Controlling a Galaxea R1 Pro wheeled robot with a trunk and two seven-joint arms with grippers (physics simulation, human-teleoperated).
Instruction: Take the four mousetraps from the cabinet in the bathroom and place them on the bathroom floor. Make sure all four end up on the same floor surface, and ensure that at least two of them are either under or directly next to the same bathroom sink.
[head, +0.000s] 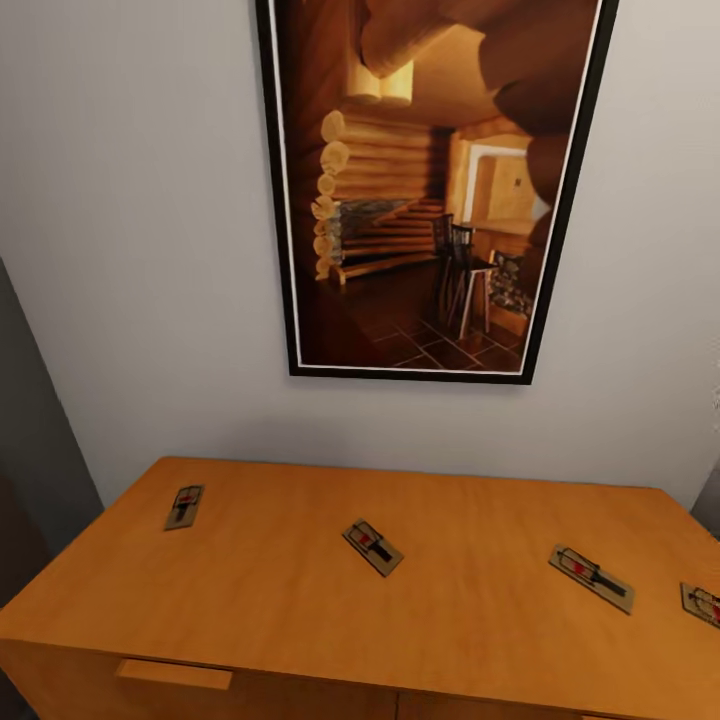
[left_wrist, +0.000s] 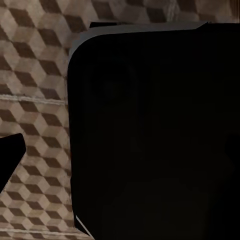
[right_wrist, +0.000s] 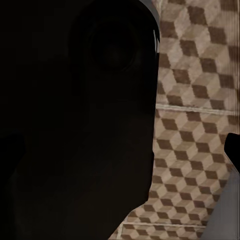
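Several mousetraps lie flat on the top of the orange-brown cabinet (head: 270, 600) in the head view. One mousetrap (head: 184, 506) is at the left, another (head: 373, 546) near the middle, one (head: 591, 578) to the right, and one (head: 703, 604) is cut by the right edge. Each is a tan board with dark wire and a red mark. The cube-patterned bathroom floor (left_wrist: 35, 75) appears in the left wrist view beside a large dark robot part (left_wrist: 150, 130). The right wrist view has the same floor (right_wrist: 200, 100). A dark tip sits at one edge of each wrist view, so I cannot judge either gripper.
A big framed picture (head: 430, 190) of a log interior hangs on the pale wall behind the cabinet. A slim drawer handle (head: 173, 674) sticks out of the cabinet front. A grey surface (head: 25, 420) stands at the far left.
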